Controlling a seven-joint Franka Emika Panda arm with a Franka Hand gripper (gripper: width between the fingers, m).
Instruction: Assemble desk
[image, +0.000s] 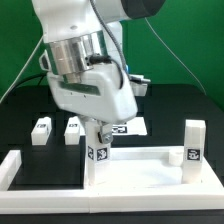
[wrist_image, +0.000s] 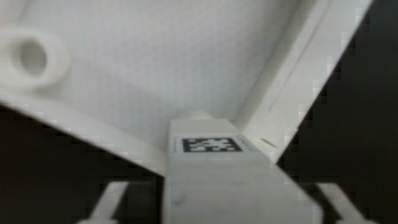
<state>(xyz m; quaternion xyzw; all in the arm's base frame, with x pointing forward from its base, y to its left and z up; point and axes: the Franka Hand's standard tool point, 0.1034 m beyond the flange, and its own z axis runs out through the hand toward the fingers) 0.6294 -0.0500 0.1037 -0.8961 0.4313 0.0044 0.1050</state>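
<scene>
The white desk top (image: 140, 168) lies flat with two legs standing on it. One tagged leg (image: 98, 157) stands at the corner on the exterior view's left, and another leg (image: 193, 145) at the right corner. My gripper (image: 97, 132) is right above the left leg. In the wrist view my gripper (wrist_image: 219, 205) straddles this leg (wrist_image: 214, 165), whose tag faces the camera. The gripper is closed on the leg. The desk top's inner face (wrist_image: 160, 60) shows a round socket (wrist_image: 27, 55). Two loose legs (image: 41, 130) (image: 72, 130) lie behind.
The marker board (image: 128, 127) lies behind the desk top. White border bars (image: 20, 168) run along the exterior view's left and front (image: 110, 207). A green backdrop stands behind the black table.
</scene>
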